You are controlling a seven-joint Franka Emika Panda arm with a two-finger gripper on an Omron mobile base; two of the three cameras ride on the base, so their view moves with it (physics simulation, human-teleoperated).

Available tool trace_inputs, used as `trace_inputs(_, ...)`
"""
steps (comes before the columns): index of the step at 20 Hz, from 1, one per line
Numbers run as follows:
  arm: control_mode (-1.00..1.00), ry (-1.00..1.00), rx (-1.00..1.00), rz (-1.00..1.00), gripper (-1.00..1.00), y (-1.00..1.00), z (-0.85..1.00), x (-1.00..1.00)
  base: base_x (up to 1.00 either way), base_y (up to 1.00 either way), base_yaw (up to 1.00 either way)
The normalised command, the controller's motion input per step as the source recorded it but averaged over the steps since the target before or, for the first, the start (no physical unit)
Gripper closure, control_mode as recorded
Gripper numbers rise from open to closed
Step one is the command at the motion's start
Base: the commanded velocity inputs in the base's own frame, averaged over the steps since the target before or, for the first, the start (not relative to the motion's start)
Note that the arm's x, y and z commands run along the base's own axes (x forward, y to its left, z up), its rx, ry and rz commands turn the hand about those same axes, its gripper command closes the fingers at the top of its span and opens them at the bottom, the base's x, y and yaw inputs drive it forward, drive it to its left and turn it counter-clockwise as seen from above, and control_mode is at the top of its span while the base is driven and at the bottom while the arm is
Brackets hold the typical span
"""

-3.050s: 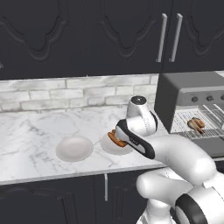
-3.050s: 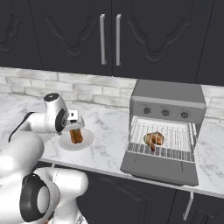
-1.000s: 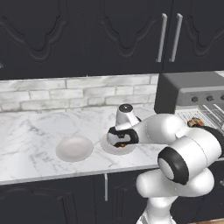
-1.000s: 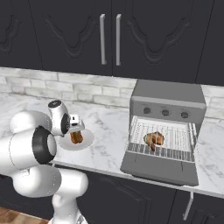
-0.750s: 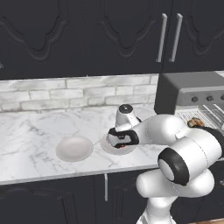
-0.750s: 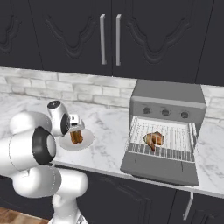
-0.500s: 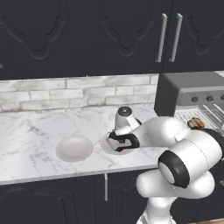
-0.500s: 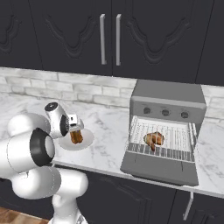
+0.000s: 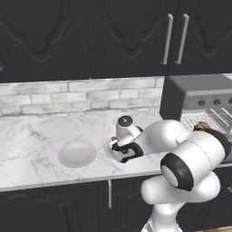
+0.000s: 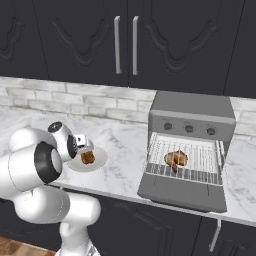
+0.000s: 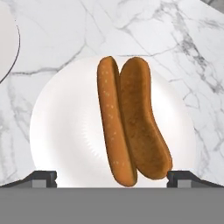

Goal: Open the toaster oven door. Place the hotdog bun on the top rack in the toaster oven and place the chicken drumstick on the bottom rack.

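Lying lengthwise on a round white plate, the hotdog bun sits directly under the hand camera, split into its two long orange-brown halves, one slimmer and speckled, the other broader. The gripper hovers just above it with its jaws spread as wide as they go, one dark fingertip showing at each side of the bun's near end and nothing between them. In the right base view the same plate rests on the marble counter with the hand over it, and a second, empty white dish lies just beside it in the left base view. Further along the counter stands the toaster oven, with the toaster oven door already swung down flat, so the opening step looks done. The chicken drumstick lies on a wire rack pulled out over the door; from this angle I cannot tell for certain whether that is the bottom rack, though it sits low in the cavity, so that placement appears finished as well. What is left, by my reading, is only to move the empty gripper away: the bun has been set down on the plate and released.
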Motion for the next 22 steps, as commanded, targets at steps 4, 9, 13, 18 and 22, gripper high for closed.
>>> trace_inputs(4, -1.00, 0.01, -0.04, 0.00, -1.00, 0.02, -0.26, 0.00, 0.00, 0.00, 0.00)
trace_inputs(9, -1.00, 0.00, -0.06, 0.00, -1.00, 0.00, -0.25, 0.00, 0.00, 0.00, 0.00)
trace_inputs(13, -1.00, 0.00, -0.05, 0.00, -1.00, 0.00, -0.21, 0.00, 0.00, 0.00, 0.00)
trace_inputs(18, -1.00, 0.00, -0.03, 0.00, -1.00, 0.00, -0.18, 0.00, 0.00, 0.00, 0.00)
trace_inputs(22, -1.00, 0.00, -0.01, 0.00, -1.00, 0.00, -0.17, 0.00, 0.00, 0.00, 0.00)
